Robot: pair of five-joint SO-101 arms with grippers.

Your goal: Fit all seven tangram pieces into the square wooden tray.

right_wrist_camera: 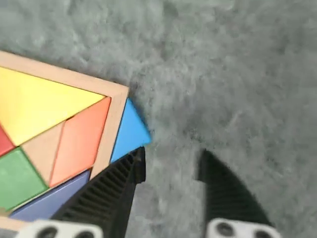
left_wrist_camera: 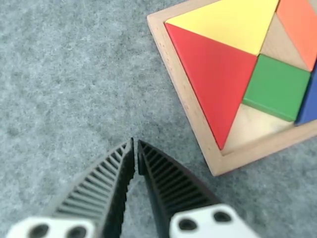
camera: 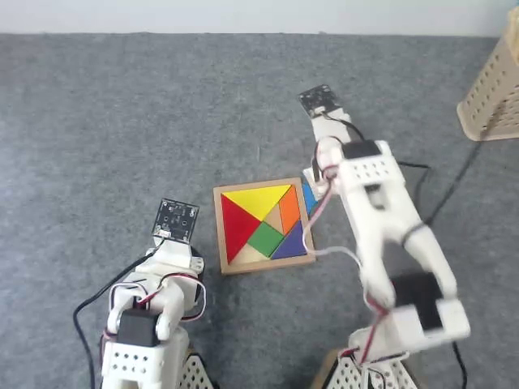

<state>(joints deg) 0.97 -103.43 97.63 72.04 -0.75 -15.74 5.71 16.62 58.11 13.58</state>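
Note:
The square wooden tray (camera: 220, 235) lies mid-table. It holds a yellow triangle (camera: 258, 199), red triangle (camera: 236, 224), orange piece (camera: 289, 209), green square (camera: 266, 238) and a dark blue piece (camera: 291, 242); bare wood shows between them. A light blue triangle (right_wrist_camera: 131, 131) lies on the carpet against the tray's outer rim (right_wrist_camera: 113, 124), on the right arm's side. My right gripper (right_wrist_camera: 171, 158) stands open just beside it, one finger (right_wrist_camera: 124, 178) next to the piece. My left gripper (left_wrist_camera: 134, 145) is shut and empty over carpet, a short way off the tray's rim (left_wrist_camera: 177, 69).
Grey carpet covers the table. A perforated beige basket (camera: 495, 81) stands at the far right. The right arm (camera: 369, 174) reaches along the tray's right side; the left arm (camera: 162, 279) sits near the front left. Cables trail beside both.

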